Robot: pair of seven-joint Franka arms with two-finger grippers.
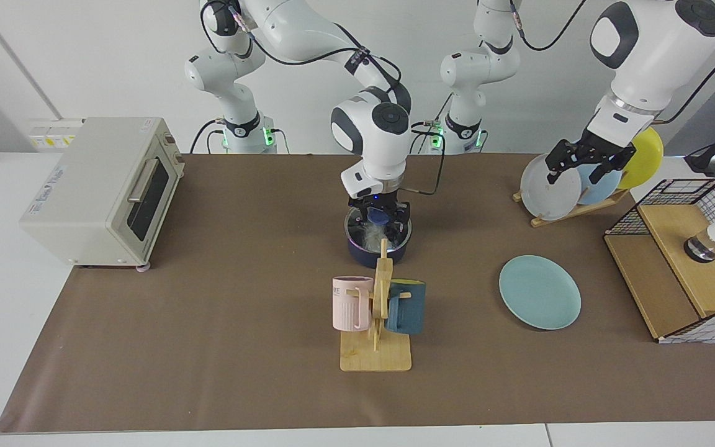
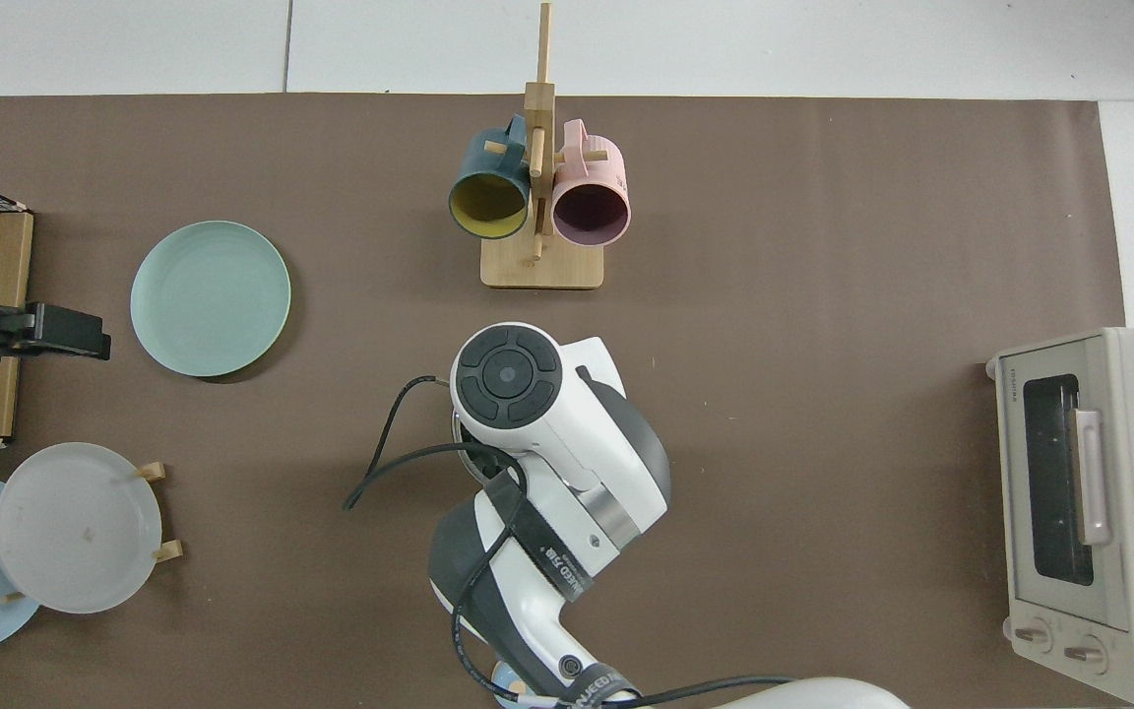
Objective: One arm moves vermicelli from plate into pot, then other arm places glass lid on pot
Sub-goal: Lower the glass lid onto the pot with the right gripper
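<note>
In the facing view, the right pincer (image 1: 380,216) sits at frame centre over the pot (image 1: 377,243), opening around the blue knob of the glass lid (image 1: 370,231); pale vermicelli (image 1: 367,234) shows inside. The left pincer (image 1: 583,163) hangs spread at upper right, waiting. From the top, the plate (image 2: 210,297) lies bare at left of frame, and the arm hides the pot.

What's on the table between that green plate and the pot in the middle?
Nothing: from the plate to the pot there is only bare brown table cover, seen in the facing view.
</note>
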